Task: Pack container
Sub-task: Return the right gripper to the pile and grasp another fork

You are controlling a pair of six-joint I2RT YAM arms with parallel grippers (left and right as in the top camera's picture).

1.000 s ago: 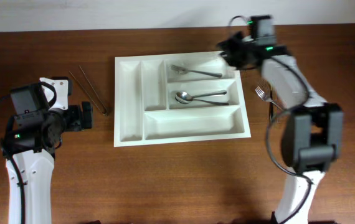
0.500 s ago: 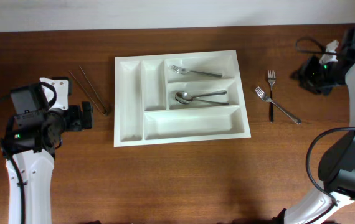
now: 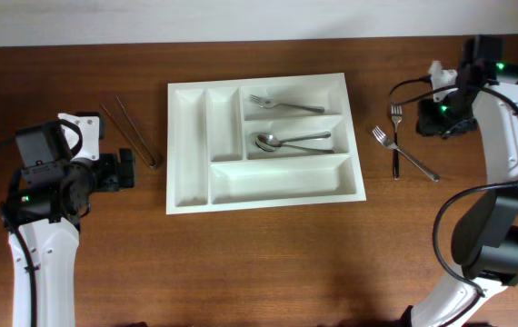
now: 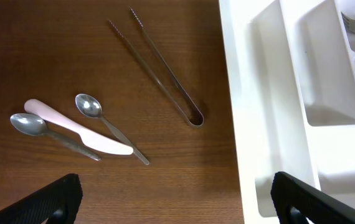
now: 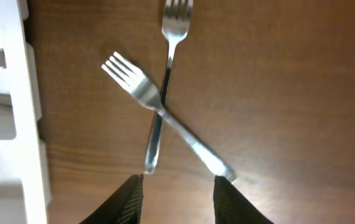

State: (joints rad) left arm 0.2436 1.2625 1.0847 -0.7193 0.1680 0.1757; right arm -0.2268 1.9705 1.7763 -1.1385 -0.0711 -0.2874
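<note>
The container is a white cutlery tray in the middle of the table. One fork lies in its top long compartment and two spoons in the middle one. Right of the tray, two forks lie crossed on the wood. My right gripper hovers just right of them. In the right wrist view it is open and holds nothing, its tips near the handle ends of the upright fork and the slanted fork. My left gripper is wide open over bare wood beside the tray's left wall.
Metal tongs lie left of the tray. The left wrist view also shows a small spoon, a pale pink knife and another spoon on the wood. The tray's edge shows at the left of the right wrist view.
My right arm swung from above the tray's top compartment out to the table's right side, then came back a little over the two crossed forks. The left arm has not moved.
</note>
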